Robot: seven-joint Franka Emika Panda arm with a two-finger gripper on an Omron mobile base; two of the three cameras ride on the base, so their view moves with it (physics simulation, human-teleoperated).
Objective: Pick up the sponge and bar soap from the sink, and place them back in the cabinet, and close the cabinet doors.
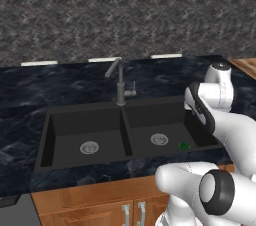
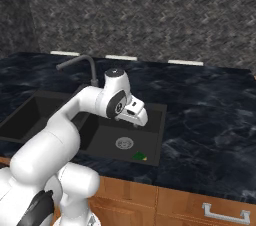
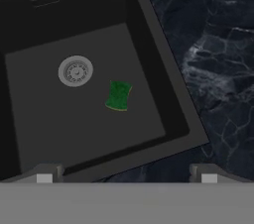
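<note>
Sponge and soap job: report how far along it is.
Done: nothing visible yet. The sponge lies flat on the floor of the sink's right basin, beside the drain. In hand: the gripper hangs above that basin, open and empty. Left: grasp the sponge, find the soap, shelve both and shut the cabinet doors.

No readable text, labels, brands or nos. anywhere: nothing on the sink (image 3: 149,54), the sponge (image 3: 118,95) lying flat ahead of the fingertips (image 3: 44,176), the faucet (image 1: 119,82), countertop (image 2: 200,105) or wall (image 1: 125,10). Drain (image 3: 75,71) shows no legible marking.
</note>
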